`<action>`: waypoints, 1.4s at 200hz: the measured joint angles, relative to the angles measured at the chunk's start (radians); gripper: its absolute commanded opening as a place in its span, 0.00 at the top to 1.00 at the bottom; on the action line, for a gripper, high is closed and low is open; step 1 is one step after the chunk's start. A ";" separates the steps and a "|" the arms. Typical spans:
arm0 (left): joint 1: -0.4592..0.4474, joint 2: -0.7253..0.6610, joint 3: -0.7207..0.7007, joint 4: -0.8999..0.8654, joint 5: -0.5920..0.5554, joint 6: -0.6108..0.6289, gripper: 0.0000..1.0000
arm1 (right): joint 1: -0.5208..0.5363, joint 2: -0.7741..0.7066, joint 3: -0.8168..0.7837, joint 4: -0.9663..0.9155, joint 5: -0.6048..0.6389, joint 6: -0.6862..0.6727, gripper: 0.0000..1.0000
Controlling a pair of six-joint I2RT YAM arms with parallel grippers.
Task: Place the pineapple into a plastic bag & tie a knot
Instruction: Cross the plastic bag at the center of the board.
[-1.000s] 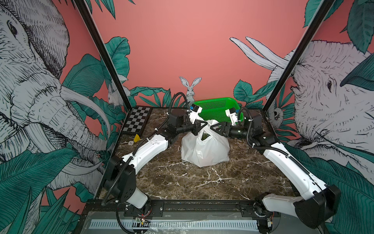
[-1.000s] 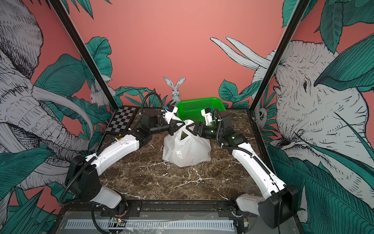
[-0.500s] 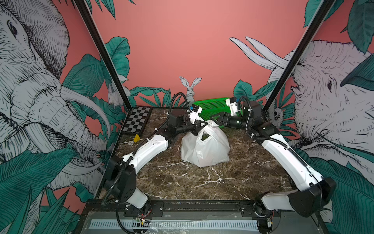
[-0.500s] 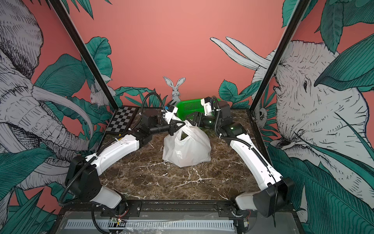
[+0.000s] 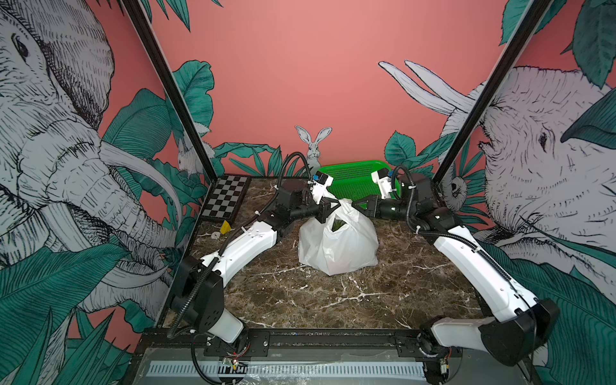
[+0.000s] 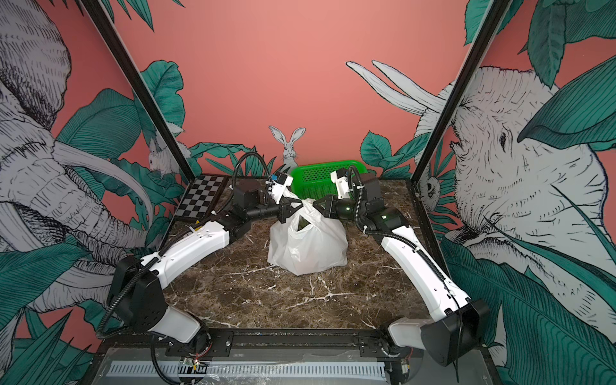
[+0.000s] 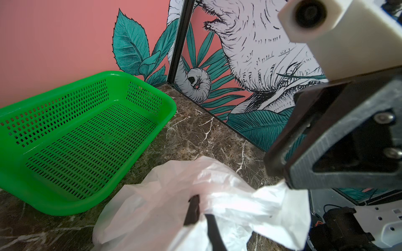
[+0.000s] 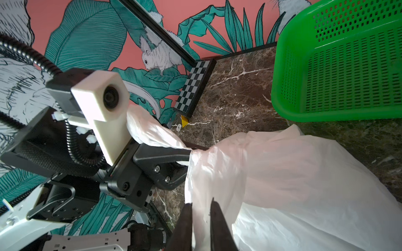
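Where the plastic bag [image 5: 336, 243] [image 6: 306, 246] stands: on the tabletop [image 5: 333, 300] [image 6: 300, 300], just in front of the green basket [image 5: 353, 175] [image 6: 316, 175], on the side toward the arm bases. It is upright and crinkled, with its top drawn up to a peak.
Bag top: two white handle strips rise to the peak, one led off to each arm. The peak lies close before the basket's front wall.
Inside the bag: a dark green shape [image 5: 338, 225] [image 6: 301, 222] shows through the gap under the handles. What it is cannot be told.
Left gripper [image 5: 337, 205] [image 6: 298, 207] [image 8: 187, 152]: at the peak, on the left-front of the basket. Its jaws are closed on a handle strip, which in the right wrist view runs out between them and back past the wrist camera.
Right gripper [image 5: 355, 204] [image 6: 316, 204] [image 8: 201, 204]: at the peak on the right-front of the basket, facing the left gripper almost tip to tip. Its jaws are drawn nearly together with bag plastic [image 8: 282, 184] between them. In the left wrist view a bunch of the bag [image 7: 174, 195] is stretched to its tip [image 7: 282, 181].
Handle strips: whether they are twisted together between the two grippers cannot be told.
Checkerboard [image 5: 226, 200] [image 6: 200, 196] [image 8: 193, 91]: left of the basket along the same back edge, well apart from the bag.
Yellow scrap [image 5: 225, 227] [image 8: 184, 121]: just in front of the checkerboard, well to the left of the basket.
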 measured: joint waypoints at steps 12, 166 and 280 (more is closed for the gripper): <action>0.000 0.000 0.000 0.000 0.000 0.000 1.00 | 0.003 -0.003 -0.003 -0.002 -0.003 0.003 0.36; 0.010 0.000 0.000 0.005 0.010 -0.042 0.65 | 0.017 -0.015 -0.020 -0.025 0.009 -0.005 1.00; 0.050 -0.050 -0.068 0.097 0.043 -0.201 0.28 | 0.067 -0.043 -0.062 -0.034 0.018 -0.013 1.00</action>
